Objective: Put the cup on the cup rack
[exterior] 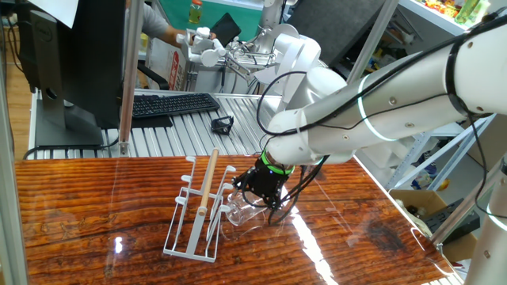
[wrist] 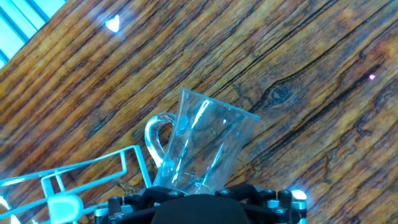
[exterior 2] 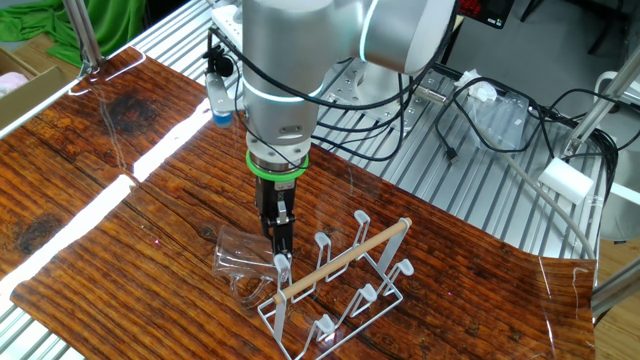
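Observation:
The cup is clear glass with a small handle. It lies on its side on the wooden table, right beside the near end of the cup rack. The rack is white wire with upturned pegs and a light wooden rod. My gripper hangs straight down over the cup, at the end nearest the rack, with its jaws wide. In the hand view the cup's end sits just under the black hand and the fingertips are hidden. From the fixed views I see the cup resting on the table, not lifted.
Behind the wooden table runs a metal slatted bench with a black keyboard, a monitor and a small black clip. A person's arm is at the back. Cables and a white power brick lie beyond the far edge.

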Robot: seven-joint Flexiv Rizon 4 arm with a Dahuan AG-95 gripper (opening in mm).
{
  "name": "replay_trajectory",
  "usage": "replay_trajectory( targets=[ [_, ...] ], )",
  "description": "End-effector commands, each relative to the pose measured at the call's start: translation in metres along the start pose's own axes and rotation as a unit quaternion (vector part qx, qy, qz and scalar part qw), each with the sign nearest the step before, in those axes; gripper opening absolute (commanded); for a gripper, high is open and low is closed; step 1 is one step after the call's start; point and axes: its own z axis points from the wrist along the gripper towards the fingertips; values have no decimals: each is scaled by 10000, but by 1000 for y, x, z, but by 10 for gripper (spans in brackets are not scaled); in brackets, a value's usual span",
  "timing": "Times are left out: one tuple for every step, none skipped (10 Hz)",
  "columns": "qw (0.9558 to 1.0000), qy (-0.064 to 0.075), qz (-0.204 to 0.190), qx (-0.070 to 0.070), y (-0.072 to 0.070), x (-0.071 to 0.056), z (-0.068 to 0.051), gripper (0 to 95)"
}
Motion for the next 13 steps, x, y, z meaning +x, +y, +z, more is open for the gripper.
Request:
replay_trajectory(
  targets=[
    [10000, -6, 16, 34, 0, 0, -1, 950],
    [10000, 9, 46, 30, 0, 0, -1, 950],
    [10000, 29, 59, 31, 0, 0, -1, 950],
    [9998, 158, 141, -38, 0, 0, -1, 950],
    [9991, 325, 221, -149, 0, 0, -1, 950],
    [9985, 453, 212, -241, 0, 0, -1, 950],
    [9981, 511, 159, -291, 0, 0, -1, 950],
    [9974, 619, 183, -307, 0, 0, -1, 950],
    [9972, 668, 161, -290, 0, 0, -1, 950],
    [9971, 700, 134, -273, 0, 0, -1, 950],
    [9965, 789, 97, -275, 0, 0, -1, 950],
    [9962, 817, 62, -283, 0, 0, -1, 950],
    [9962, 824, 11, -266, 0, 0, -1, 950]
  ],
)
